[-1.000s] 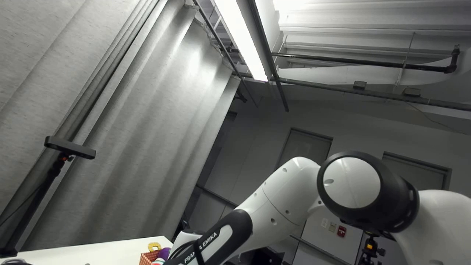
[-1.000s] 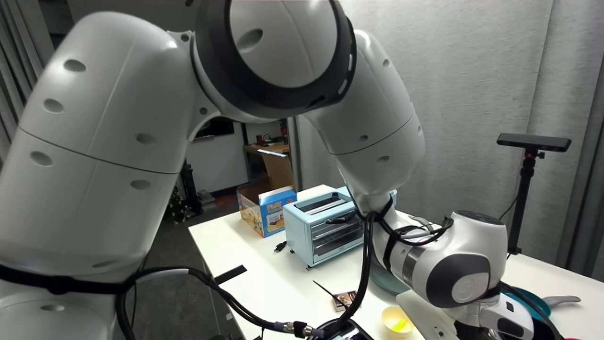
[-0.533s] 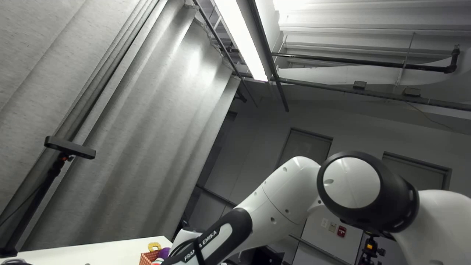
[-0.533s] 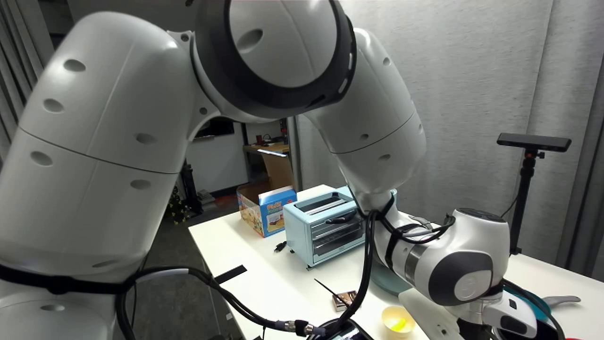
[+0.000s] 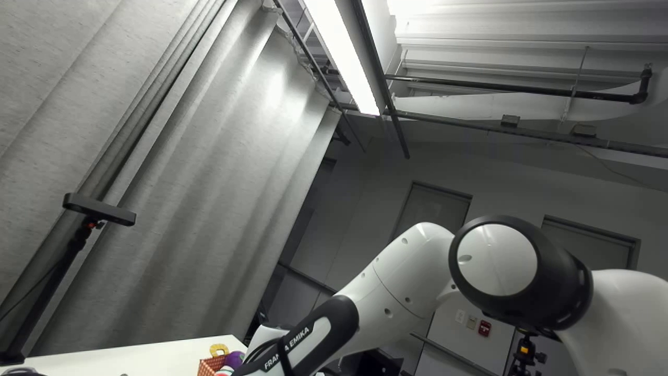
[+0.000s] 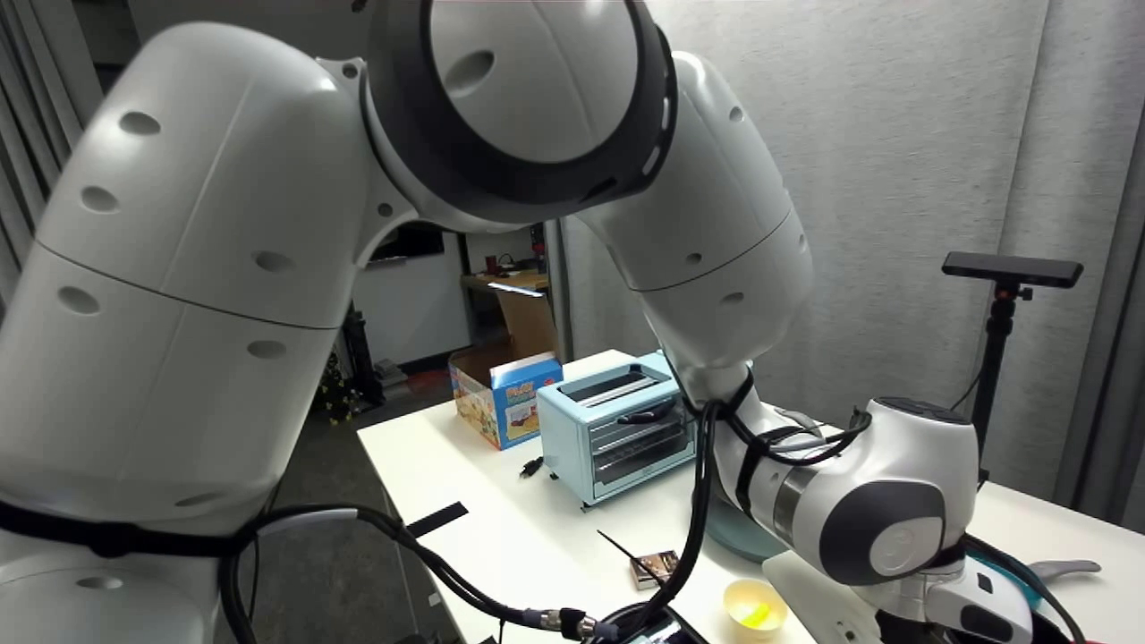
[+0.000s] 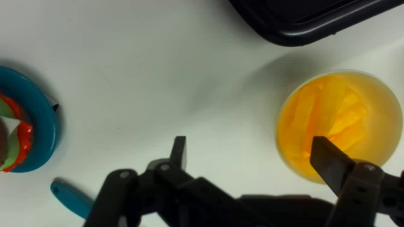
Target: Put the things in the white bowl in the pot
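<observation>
1. The tool (image 7: 249, 140) stands spread wide, gripping nothing; 1 finger (image 7: 330, 164) overlaps the white bowl (image 7: 385, 118) in the wrist view, so lowering here might tip it.
2. Yellow pieces (image 7: 326, 108) lie bunched inside, well in from the visible edge of the bench (image 6: 528, 555); a pinch may drop some.

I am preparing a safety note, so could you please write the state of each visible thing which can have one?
gripper: open, holding nothing
white bowl: upright, yellow pieces inside
teal dish: red, green and brown pieces inside
black container: partly shown, contents unclear
toaster oven: door appears shut
black plug: not plugged in
blue box: top open
ceiling light: lit
</observation>
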### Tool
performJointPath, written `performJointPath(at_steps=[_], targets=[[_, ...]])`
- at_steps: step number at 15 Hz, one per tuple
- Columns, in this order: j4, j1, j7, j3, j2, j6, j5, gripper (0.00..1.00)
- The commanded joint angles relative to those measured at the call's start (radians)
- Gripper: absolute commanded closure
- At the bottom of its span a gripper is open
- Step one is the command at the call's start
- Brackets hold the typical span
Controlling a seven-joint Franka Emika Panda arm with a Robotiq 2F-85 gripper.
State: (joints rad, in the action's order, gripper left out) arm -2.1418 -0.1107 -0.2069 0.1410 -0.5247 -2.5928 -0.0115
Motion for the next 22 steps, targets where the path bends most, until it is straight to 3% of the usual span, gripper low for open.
performJointPath(at_steps=[1,19,20,21,22], targets=[[0.001,0.013,-0.009,0.023,-0.004,-0.016,0.002,0.0],[0.016,0.036,0.0,-0.001,-0.046,-0.01,-0.007,0.0],[0.021,0.036,0.003,-0.006,-0.046,-0.009,-0.011,0.07],[0.024,0.036,0.004,-0.011,-0.045,-0.008,-0.013,0.26],[0.028,0.036,0.007,-0.015,-0.045,-0.008,-0.015,0.35]])
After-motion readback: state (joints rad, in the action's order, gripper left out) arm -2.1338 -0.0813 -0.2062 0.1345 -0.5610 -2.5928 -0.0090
